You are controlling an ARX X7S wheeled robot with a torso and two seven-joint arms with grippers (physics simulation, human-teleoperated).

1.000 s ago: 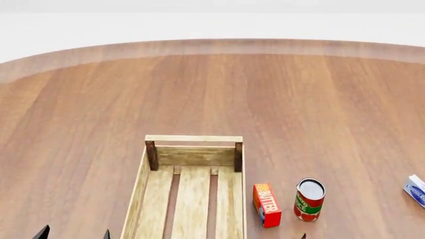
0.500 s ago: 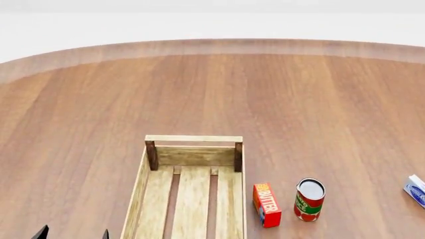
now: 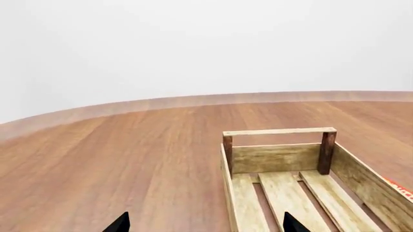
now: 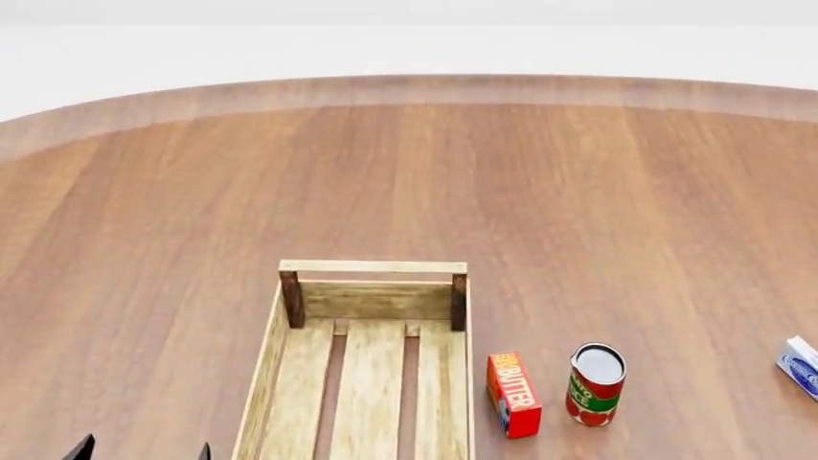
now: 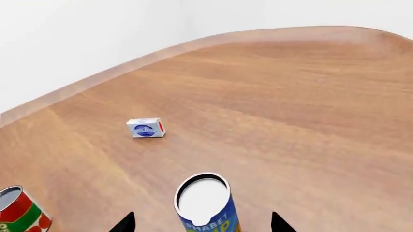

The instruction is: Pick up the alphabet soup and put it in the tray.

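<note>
Alphabet soup upright on table, sitting between right gripper fingertips, jaws spread wide, not touching. Red-and-green can off to side. Small blue-white box lying farther out.

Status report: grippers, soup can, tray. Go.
Right gripper open, straddling the upright alphabet soup, not gripping. Left gripper open, empty, by the tray. Tray holds nothing; butter box and red-green can stand beside it.
</note>
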